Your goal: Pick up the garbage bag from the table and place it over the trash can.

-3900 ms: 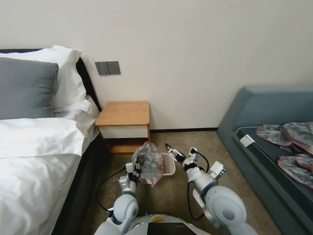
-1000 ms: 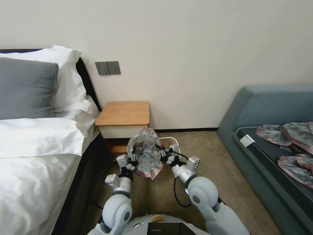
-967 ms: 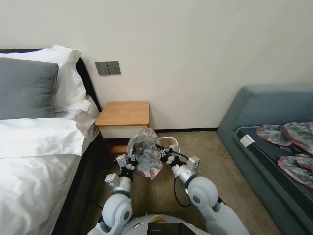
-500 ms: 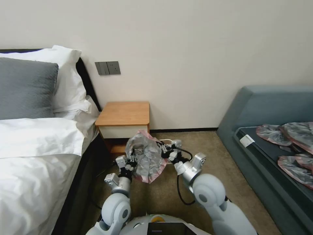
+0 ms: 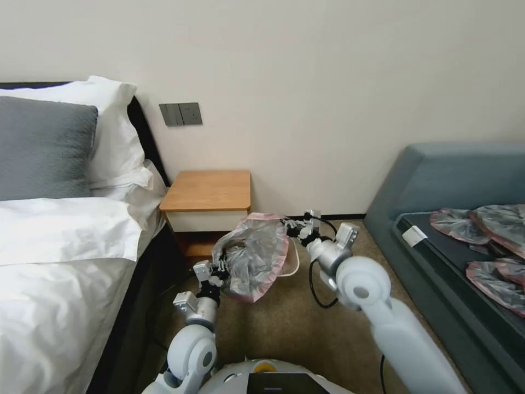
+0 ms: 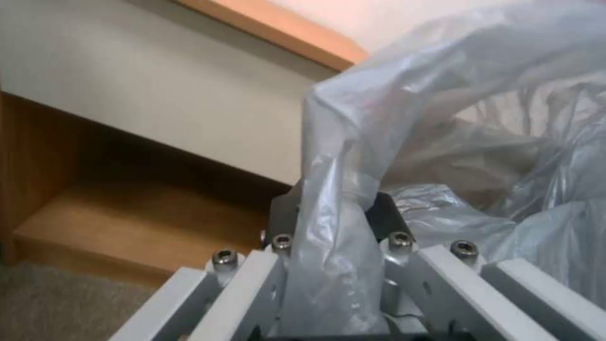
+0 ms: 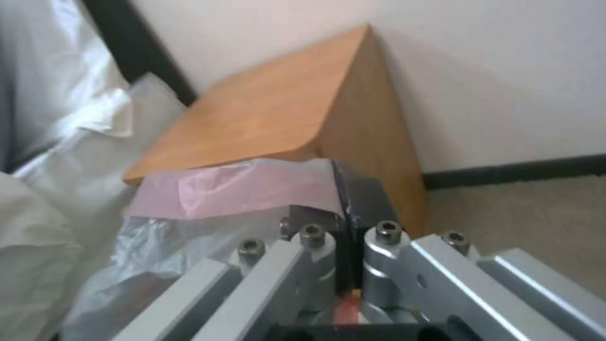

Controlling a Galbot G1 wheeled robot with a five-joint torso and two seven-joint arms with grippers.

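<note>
1. Our right gripper has its jaws pressed together on the pinkish-red rim of the garbage bag, up near the front right corner of the table; in the right wrist view the pink band runs straight into the shut fingers.
2. Our left gripper is clamped on a fold of grey plastic at the opposite side, lower and nearer to us; in the left wrist view the film is pinched between the dark pads.
3. We judge that we hold the bag at two opposite points so its mouth is stretched wide, tilted up toward us, ready to go over a rim.
4. The bag hangs in the air between our arms, clear of the tabletop and in front of the white drawer.
5. The trash can stands on the carpet behind the bag; only a sliver of cream rim peeks out, so the bag is not yet fitted over it.
</note>
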